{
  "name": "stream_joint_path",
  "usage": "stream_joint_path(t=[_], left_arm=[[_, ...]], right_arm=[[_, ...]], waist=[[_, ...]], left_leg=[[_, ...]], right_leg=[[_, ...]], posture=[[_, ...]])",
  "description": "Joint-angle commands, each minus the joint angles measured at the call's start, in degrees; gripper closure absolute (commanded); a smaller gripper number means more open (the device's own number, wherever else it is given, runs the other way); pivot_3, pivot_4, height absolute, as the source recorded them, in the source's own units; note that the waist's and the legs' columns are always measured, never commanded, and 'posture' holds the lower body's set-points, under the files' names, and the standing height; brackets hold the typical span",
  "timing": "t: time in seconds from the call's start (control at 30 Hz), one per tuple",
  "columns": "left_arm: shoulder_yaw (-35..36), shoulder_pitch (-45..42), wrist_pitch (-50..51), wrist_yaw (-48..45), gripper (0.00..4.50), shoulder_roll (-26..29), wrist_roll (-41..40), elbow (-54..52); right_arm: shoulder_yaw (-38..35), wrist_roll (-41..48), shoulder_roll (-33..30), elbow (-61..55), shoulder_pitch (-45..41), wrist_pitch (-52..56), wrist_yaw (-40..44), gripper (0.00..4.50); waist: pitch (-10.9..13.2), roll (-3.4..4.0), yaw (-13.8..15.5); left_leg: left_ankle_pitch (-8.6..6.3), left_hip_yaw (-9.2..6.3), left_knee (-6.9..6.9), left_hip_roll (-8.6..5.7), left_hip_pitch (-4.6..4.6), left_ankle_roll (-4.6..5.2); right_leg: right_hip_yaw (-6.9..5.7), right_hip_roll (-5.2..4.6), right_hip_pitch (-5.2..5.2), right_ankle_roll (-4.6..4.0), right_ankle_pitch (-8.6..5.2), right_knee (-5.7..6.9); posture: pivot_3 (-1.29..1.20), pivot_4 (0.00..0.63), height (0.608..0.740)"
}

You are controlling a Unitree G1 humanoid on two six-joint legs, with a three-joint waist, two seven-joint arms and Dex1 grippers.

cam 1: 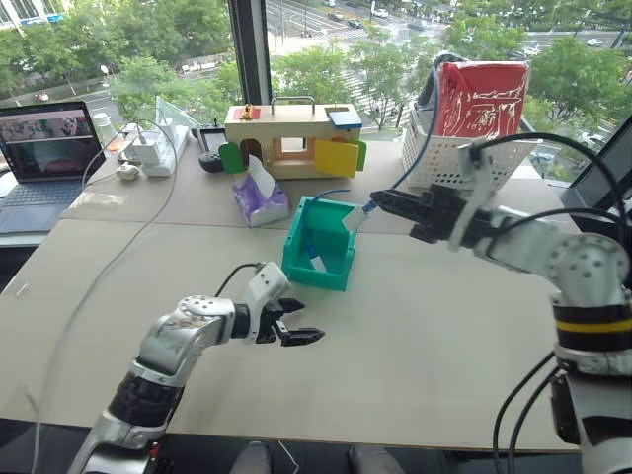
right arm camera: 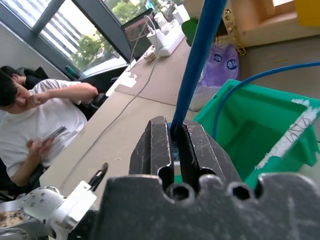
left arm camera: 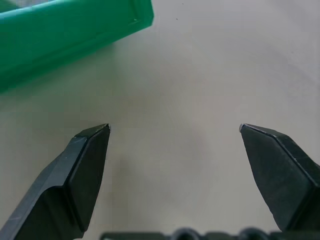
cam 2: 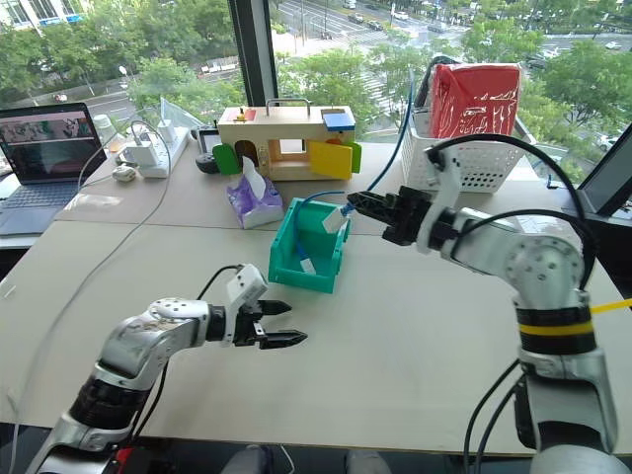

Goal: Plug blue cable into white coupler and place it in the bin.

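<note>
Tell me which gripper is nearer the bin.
Right. The right gripper, shut on the blue cable, hangs just above the bin at its right rim; the left gripper, open, sits over the table short of its front.

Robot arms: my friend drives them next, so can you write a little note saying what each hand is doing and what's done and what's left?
Left gripper: fingers open, empty, above the table in front of the bin.
Right gripper: fingers shut on the blue cable, held up beside the bin's rim.
The cable loops over the bin. A white piece lies inside it; I cannot tell if it is the coupler, or if the plug is in.
Left: check the plug, then lower the cable in and let go.
</note>
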Motion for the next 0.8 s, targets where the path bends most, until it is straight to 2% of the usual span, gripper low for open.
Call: stream_joint_path(t=[0.03, 0.3, 0.5, 0.57, 0.6, 0.8], left_arm=[[3.9, 2.7, -0.2, -0.7, 0.03, 2.8, -2.8, -4.7], [13.3, 7.7, 2.7, 2.0, 0.03, 7.0, -8.3, -10.5], [15.3, 9.2, 3.2, 4.2, 0.03, 7.3, -10.6, -11.8], [15.3, 9.3, 3.1, 4.4, 0.0, 7.5, -11.0, -11.8], [15.4, 9.3, 3.0, 4.5, 0.0, 7.6, -11.1, -11.8], [16.2, 6.9, 0.7, 6.8, 0.0, 6.7, -10.6, -8.7]], right_arm=[[2.2, -10.6, 3.0, 7.4, -3.9, -3.7, 7.5, 4.5], [8.0, -31.2, 9.9, 20.9, -8.5, -11.2, 19.3, 4.5], [4.3, -36.7, 13.7, 27.1, -12.4, -13.5, 22.1, 4.5], [3.2, -38.2, 14.5, 28.1, -13.2, -14.0, 22.8, 3.57], [2.8, -38.8, 14.7, 28.4, -13.5, -14.1, 23.2, 3.37], [-0.3, -40.6, 14.2, 24.8, -14.8, -12.4, 24.5, 1.3]], waist=[[0.0, 0.03, 0.2], [0.1, 0.15, 0.1], [0.2, 0.21, -0.4], [0.2, 0.21, -0.4], [0.2, 0.21, -0.4], [0.2, 0.22, -0.4]], left_leg=[[0.0, 0.0, -0.02, 0.01, -0.06, 0.0], [0.02, -0.05, 0.0, 0.04, -0.2, -0.03], [0.04, -0.09, 0.02, 0.04, -0.19, -0.07], [0.04, -0.09, 0.03, 0.03, -0.16, -0.08], [0.04, -0.09, 0.04, 0.04, -0.13, -0.08], [0.08, -0.09, 0.04, 0.04, -0.01, -0.14]], right_leg=[[-0.02, 0.0, -0.1, -0.03, 0.02, 0.02], [-0.27, -0.04, -0.22, -0.1, 0.06, 0.08], [-0.33, -0.04, -0.22, -0.12, 0.07, 0.19], [-0.37, -0.04, -0.25, -0.13, 0.07, 0.33], [-0.4, -0.05, -0.25, -0.13, 0.07, 0.39], [-0.41, -0.04, -0.25, -0.13, 0.07, 0.54]], posture=[[0.0, 0.15, 0.734], [0.0, 0.15, 0.734], [0.0, 0.15, 0.734], [0.0, 0.15, 0.734], [0.0, 0.15, 0.734], [0.0, 0.15, 0.734]])
